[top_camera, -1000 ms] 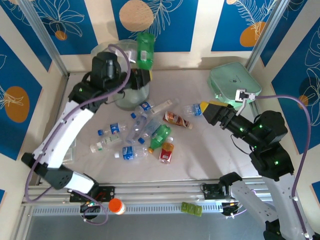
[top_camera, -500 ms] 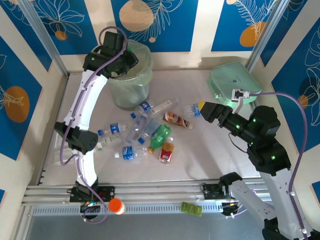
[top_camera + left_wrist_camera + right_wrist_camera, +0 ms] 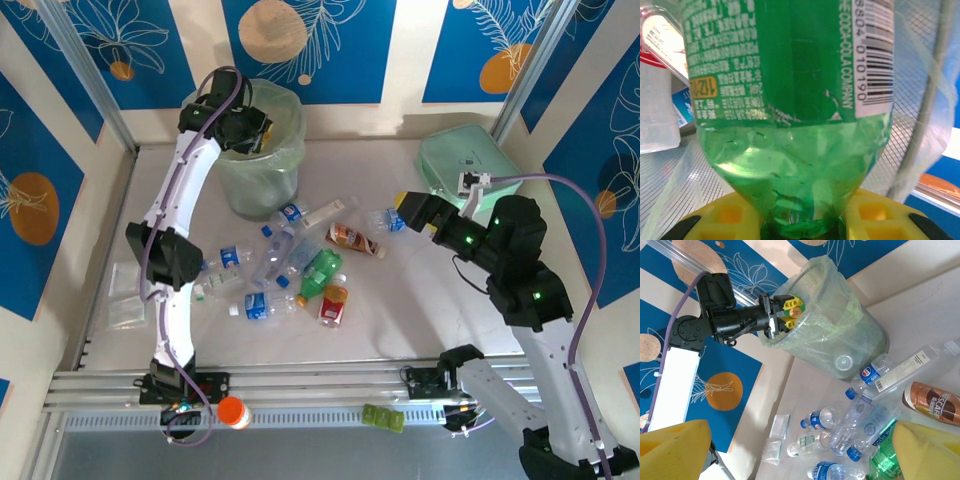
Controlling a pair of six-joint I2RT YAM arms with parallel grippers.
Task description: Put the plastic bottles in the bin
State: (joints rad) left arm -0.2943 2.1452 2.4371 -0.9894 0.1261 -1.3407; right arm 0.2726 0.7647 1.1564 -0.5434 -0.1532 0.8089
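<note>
Far left corner of the table: the bin (image 3: 285, 165) stands upright with its liner in place. The left gripper (image 3: 250, 128) is at the bin's mouth, clamped on the neck of a green bottle (image 3: 790, 100), with mesh wall and liner around the bottle.

Recommendation: part the jaws only once the bottle is wholly below the rim, then withdraw straight up, clear of the liner.

Table centre: loose plastic bottles (image 3: 295, 265) lie heaped.

Right side: the right gripper (image 3: 408, 212) hovers with jaws apart, holding nothing, near the heap's right end.
</note>
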